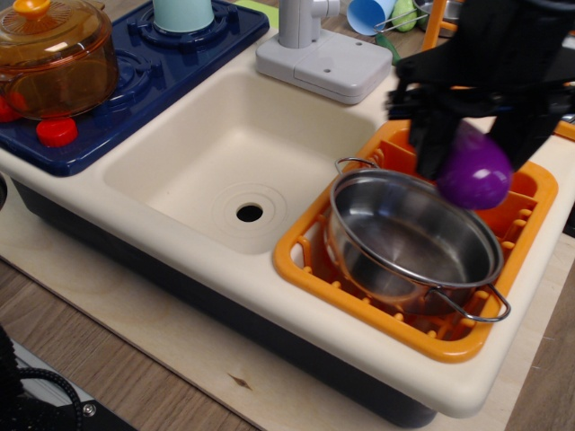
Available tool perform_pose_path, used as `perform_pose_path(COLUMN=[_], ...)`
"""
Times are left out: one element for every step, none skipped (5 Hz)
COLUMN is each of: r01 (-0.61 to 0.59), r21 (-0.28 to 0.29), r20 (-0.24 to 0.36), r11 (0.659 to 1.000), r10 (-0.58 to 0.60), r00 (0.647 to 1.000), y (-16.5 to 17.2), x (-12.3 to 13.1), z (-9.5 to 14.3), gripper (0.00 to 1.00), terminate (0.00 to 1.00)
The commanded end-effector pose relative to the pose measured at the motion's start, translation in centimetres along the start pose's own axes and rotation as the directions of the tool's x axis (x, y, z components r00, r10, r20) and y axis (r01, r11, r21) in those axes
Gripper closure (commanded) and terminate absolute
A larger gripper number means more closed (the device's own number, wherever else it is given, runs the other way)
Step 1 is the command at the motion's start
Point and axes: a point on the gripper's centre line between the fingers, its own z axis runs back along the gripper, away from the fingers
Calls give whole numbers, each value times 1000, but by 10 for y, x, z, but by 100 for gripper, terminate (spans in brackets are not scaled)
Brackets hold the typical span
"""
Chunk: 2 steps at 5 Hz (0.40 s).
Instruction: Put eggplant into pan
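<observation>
Beside sink [193, 144], gripper [463, 148] clamps eggplant [476, 172] above pan [413, 235].

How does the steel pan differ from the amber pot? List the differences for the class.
The pan is shiny opaque steel; the amber pot is see-through. The pan is open and empty; the pot wears a lid. The pan sits in the orange rack; the pot sits on the blue stove. Both are round.

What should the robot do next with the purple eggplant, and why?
Probably lower it a little and let go. The gripper holds the eggplant in the air above the far rim of the empty pan, so a short drop should land it inside.
</observation>
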Motion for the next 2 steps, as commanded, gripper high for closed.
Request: perform_pose_path(r01=[-9,-9], r21=[-56,-56], r20=[6,6], r11=[998,998], r10=[9,9], r00=[1000,1000], y=[7,7], x=[3,3], z=[12,12], gripper=[0,0], terminate=[0,100])
